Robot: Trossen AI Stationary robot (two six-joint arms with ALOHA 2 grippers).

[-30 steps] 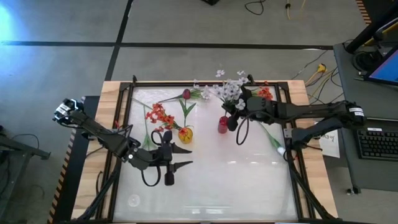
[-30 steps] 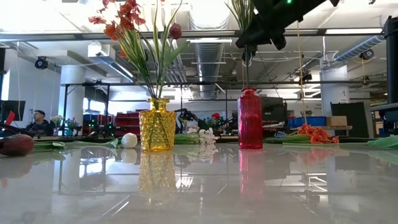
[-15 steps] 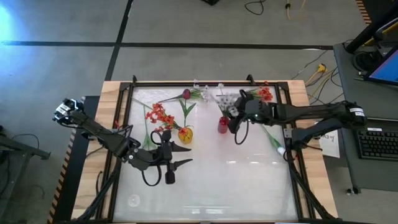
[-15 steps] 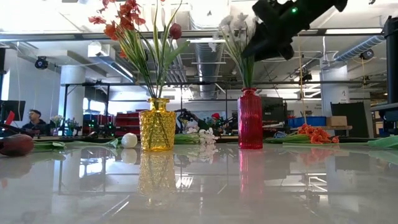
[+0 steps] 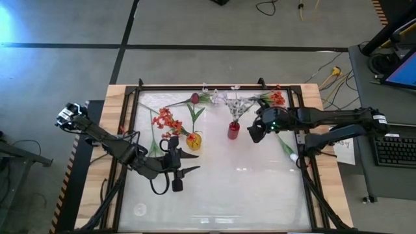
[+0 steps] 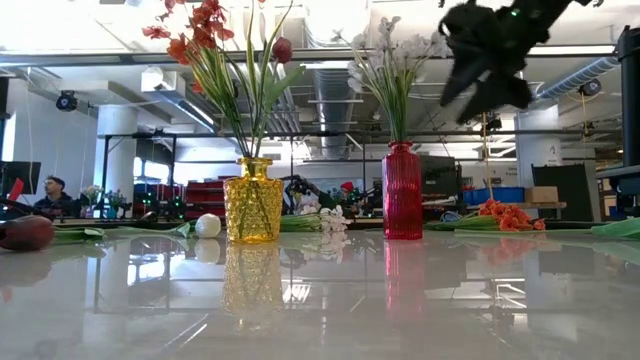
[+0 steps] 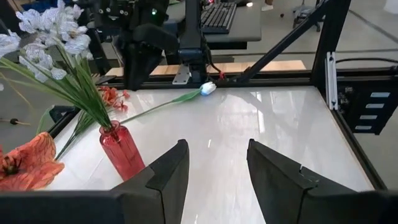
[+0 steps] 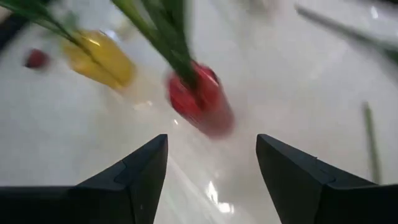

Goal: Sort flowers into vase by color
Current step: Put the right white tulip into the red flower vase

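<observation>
A red vase [image 5: 233, 130] [image 6: 402, 190] stands mid-table, and a white-blossom spray [image 6: 385, 60] [image 7: 50, 37] stands in its neck by its green stems. A yellow vase [image 5: 194, 140] [image 6: 252, 200] to its left holds red-orange sprays [image 6: 195, 35] and a dark red tulip [image 6: 282, 50]. My right gripper [image 5: 255, 133] [image 8: 211, 168] hangs open just right of the red vase, above its top, touching nothing. My left gripper [image 5: 193, 163] [image 7: 217, 168] waits open near the yellow vase, with nothing between its fingers.
Loose flowers lie on the table. A white tulip bud [image 5: 294, 156] [image 7: 208, 89] lies on its stem at the right edge, a red-orange spray [image 5: 276, 97] [image 6: 510, 215] at the far right, and white blossoms [image 6: 325, 218] at the far edge. A dark red tulip [image 6: 25, 232] lies at the low view's left.
My right gripper has opened and let go of the white spray, then moved off toward the table's right edge. The spray has sunk deeper into the red vase, and its blossoms now stand lower.
</observation>
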